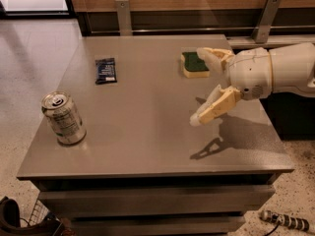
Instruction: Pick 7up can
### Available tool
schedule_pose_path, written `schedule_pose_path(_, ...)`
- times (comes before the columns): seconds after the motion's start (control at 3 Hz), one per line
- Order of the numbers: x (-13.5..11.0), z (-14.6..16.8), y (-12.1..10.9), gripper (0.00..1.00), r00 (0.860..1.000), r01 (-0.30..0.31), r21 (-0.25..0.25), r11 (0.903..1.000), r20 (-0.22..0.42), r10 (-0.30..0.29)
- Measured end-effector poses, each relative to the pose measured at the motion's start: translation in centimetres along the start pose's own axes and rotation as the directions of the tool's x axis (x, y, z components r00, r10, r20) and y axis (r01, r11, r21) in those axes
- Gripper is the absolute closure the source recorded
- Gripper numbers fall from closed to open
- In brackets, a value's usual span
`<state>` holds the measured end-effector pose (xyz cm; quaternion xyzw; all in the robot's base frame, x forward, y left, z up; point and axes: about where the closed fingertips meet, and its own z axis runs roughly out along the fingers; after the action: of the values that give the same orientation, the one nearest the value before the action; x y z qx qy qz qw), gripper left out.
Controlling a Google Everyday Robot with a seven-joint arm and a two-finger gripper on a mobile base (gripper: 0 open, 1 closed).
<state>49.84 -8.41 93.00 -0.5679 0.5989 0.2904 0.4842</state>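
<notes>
Spread wide and empty over the right of the counter point(147, 136), the pincer point(198, 87) is held well apart from the upright 7up can point(64, 118), easily knocked off the left edge if clipped.

Upright silver-topped aluminium drink can point(64, 118), pale silvery-white and green sides, lower left of frame
Stands near the front-left corner of the grey table point(147, 141), pull tab up; cream two-finger gripper point(198, 87), fingers spread, well apart at centre-right
</notes>
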Motion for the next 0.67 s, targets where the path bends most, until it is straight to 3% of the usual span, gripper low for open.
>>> schedule_pose_path(0.33, 0.0, 0.0, 0.0, 0.00, 1.000, 0.000, 0.000, 1.0000, 0.000, 0.000)
schedule_pose_path(0.67, 0.1, 3.5, 0.7, 0.00, 0.999, -0.003, -0.063, 0.9980, 0.041, 0.005)
